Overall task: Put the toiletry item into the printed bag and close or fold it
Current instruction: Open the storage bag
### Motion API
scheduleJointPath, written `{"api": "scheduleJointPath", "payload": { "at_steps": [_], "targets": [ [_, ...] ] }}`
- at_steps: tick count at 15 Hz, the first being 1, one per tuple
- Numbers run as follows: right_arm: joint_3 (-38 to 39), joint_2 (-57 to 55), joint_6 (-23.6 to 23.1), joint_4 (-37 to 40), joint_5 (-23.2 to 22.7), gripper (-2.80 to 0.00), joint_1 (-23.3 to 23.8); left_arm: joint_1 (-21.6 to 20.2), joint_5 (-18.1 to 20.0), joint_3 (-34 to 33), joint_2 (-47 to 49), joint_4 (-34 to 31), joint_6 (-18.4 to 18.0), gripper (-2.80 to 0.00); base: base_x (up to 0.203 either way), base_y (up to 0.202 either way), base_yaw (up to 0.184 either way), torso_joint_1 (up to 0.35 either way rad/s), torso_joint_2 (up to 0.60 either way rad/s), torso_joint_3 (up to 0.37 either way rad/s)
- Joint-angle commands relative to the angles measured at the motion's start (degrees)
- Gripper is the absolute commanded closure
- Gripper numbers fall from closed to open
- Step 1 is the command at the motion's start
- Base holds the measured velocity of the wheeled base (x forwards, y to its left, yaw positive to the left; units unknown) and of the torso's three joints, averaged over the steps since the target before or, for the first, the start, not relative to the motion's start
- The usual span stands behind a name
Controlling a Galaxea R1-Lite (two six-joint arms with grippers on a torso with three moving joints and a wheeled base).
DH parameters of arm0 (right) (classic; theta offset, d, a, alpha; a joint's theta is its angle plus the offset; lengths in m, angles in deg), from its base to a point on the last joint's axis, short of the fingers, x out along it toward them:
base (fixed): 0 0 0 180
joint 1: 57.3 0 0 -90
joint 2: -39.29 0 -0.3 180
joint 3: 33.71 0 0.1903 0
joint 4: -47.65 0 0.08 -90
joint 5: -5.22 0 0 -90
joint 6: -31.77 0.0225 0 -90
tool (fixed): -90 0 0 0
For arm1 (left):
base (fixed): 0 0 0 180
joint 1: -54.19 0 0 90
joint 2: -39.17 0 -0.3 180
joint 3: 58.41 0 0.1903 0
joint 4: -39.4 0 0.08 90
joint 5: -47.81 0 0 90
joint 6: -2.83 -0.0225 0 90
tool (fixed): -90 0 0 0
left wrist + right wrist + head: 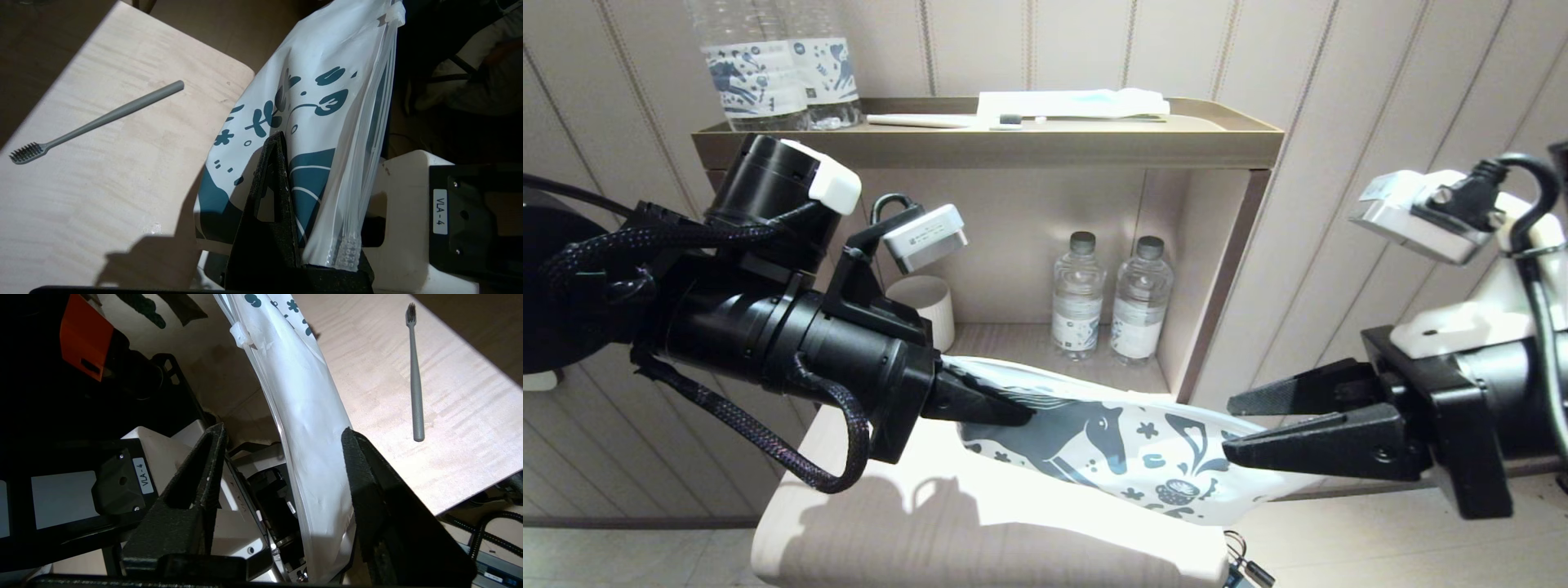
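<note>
The printed bag (1094, 441), white with a dark blue horse and flowers, hangs stretched in the air over the pale wooden table (1013, 531). My left gripper (1017, 412) is shut on the bag's left end (327, 49), with one black finger (273, 183) pressed on the print. At the bag's right end my right gripper (1232, 426) is open. Its jaws stand apart around the bag (302, 388), which leans against one finger (367, 477). The toiletry item (102, 118), a slim grey toothbrush, lies flat on the table (449, 457) apart from both grippers (415, 375). It is hidden in the head view.
Behind the table stands a shelf unit with two water bottles (1078, 298) and a white cup (927, 306) in its niche. Its top tray (1233, 131) holds more bottles (768, 65), a white toothbrush with a black band (931, 121) and a flat packet (1078, 102).
</note>
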Motion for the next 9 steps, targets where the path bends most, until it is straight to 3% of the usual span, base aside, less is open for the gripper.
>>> {"api": "scheduleJointPath", "payload": {
  "at_steps": [1,9],
  "targets": [
    [-0.6,-1.8,0.0,-0.1,-0.9,-2.8,-0.1,0.1,0.3,-0.1,0.2,-0.1,0.0,0.0,0.0,0.0,0.0,0.0,0.0,0.0],
    [-3.8,-7.8,0.8,-5.0,-1.6,-2.8,-3.4,0.1,0.3,-0.2,1.0,-0.1,0.0,0.0,0.0,0.0,0.0,0.0,0.0,0.0]
  ]
}}
